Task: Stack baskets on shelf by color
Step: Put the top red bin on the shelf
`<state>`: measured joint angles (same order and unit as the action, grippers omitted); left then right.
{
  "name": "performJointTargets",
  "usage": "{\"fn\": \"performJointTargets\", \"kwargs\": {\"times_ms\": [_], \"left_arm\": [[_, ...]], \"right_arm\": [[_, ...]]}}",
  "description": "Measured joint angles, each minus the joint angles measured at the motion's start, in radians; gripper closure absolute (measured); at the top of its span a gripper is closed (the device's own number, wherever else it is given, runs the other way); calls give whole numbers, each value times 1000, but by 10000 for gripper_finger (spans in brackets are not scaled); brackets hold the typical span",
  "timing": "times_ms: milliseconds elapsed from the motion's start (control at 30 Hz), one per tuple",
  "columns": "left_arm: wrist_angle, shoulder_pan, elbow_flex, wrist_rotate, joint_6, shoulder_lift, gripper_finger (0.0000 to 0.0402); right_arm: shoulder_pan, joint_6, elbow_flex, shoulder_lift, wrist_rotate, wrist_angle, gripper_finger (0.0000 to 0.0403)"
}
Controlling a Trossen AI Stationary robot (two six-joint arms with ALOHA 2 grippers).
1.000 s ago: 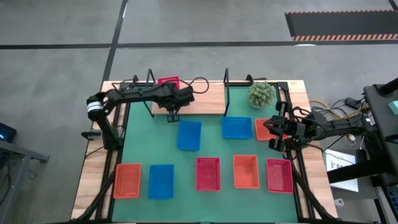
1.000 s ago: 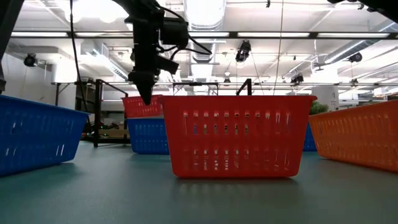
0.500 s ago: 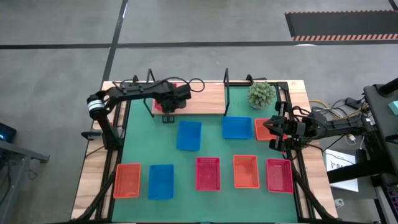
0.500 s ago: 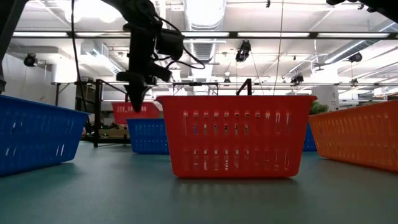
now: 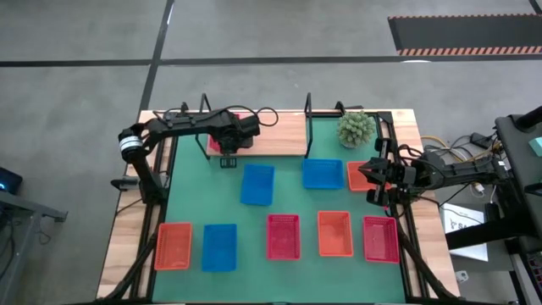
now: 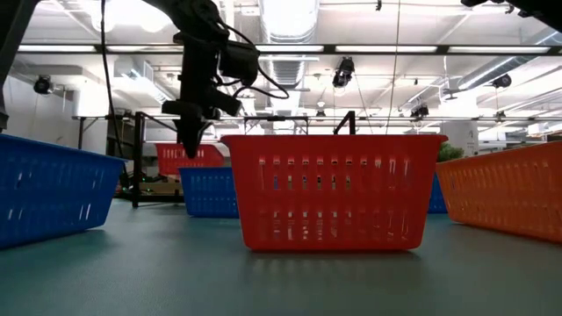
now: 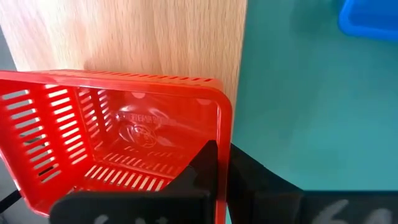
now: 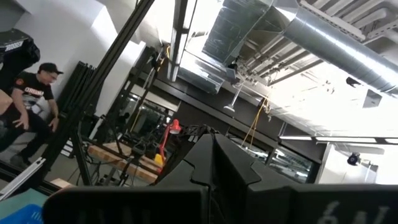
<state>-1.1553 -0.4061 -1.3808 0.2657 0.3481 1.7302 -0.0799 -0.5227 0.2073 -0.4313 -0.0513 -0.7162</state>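
My left gripper [image 5: 227, 142] is over the left end of the light-wood shelf [image 5: 271, 131] and is shut on a red basket [image 7: 118, 130]. In the high view the arm hides most of this basket [image 5: 217, 141]. It also shows in the low view [image 6: 189, 158] below the gripper [image 6: 191, 132]. My right gripper [image 5: 376, 178] waits shut at the table's right edge, by an orange basket [image 5: 358, 175]. Blue baskets [image 5: 257, 184] [image 5: 322, 173] lie on the green table near the shelf. My left gripper holds the red basket by one short side wall, at its rim [image 7: 221, 127], with one finger [image 7: 199, 165] inside the basket and one [image 7: 249, 171] outside. The fingers come from above. The basket sits open side up over the wood board; whether its bottom rests on it, I cannot tell.
Black upright frames [image 5: 206, 108] [image 5: 308, 110] stand at the shelf's two ends. A potted plant [image 5: 356, 127] stands right of the shelf. Along the near side lie an orange-red [image 5: 173, 246], blue [image 5: 219, 246], red [image 5: 284, 235], orange [image 5: 334, 233] and red [image 5: 380, 238] basket.
My left gripper has gone toward the table's left edge and down with the red basket, which now sits lower over the shelf's left end. In the last half second it has kept still.
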Motion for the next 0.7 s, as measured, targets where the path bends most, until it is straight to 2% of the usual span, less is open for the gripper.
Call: {"fn": "performJointTargets", "kwargs": {"times_ms": [200,433,533,700], "left_arm": [[11,-1,0,0,0,0,393],[-8,0,0,0,2,0,338],[-57,0,-1,41,0,-2,317],[-98,18,-65,68,-63,-7,302]], "right_arm": [[0,-1,0,0,0,0,394],[0,-1,0,0,0,0,394],[0,-1,0,0,0,0,394],[0,-1,0,0,0,0,394]]}}
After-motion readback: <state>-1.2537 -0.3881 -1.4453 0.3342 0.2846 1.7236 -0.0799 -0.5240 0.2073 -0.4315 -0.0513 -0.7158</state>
